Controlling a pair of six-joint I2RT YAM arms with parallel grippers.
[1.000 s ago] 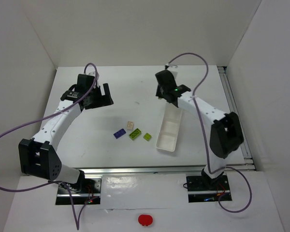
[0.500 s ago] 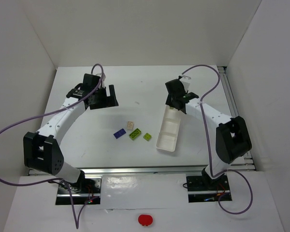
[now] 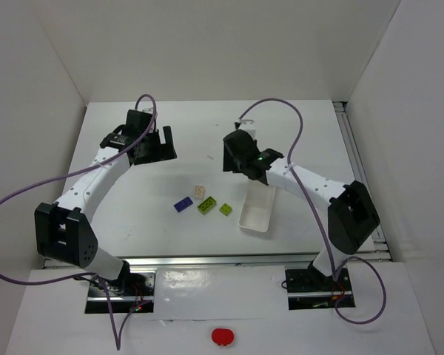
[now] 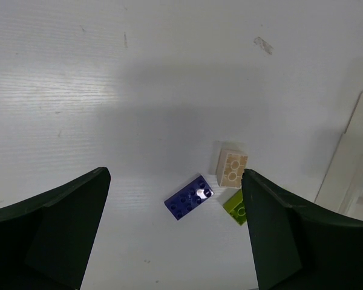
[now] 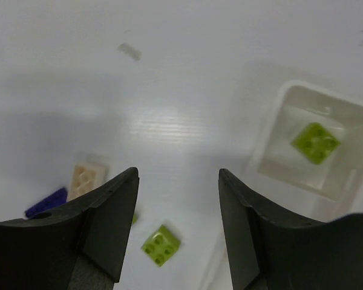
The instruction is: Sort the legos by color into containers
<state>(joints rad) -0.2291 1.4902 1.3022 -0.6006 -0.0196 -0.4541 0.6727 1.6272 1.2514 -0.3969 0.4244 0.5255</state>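
Four legos lie on the table left of the tray: a dark purple brick [image 3: 183,204], a cream brick [image 3: 200,192], a lime green brick [image 3: 206,205] and a smaller lime green brick [image 3: 226,209]. The white tray [image 3: 254,224] lies at centre right, its far part hidden under my right arm. My right gripper [image 3: 233,155] is open and empty, above the table left of the tray's far end. Its wrist view shows one lime brick [image 5: 315,142] inside a tray compartment [image 5: 272,130] and the small green brick [image 5: 160,244] below. My left gripper [image 3: 159,144] is open and empty, high at the far left.
The left wrist view shows the purple brick [image 4: 189,197], the cream brick [image 4: 232,167], a green brick [image 4: 235,205] and the tray's edge [image 4: 351,157]. White walls enclose the table on three sides. A metal rail [image 3: 362,170] runs along the right edge.
My right gripper has swung left and nearer, from over the tray's far end to the table beside it. My left gripper has barely shifted.
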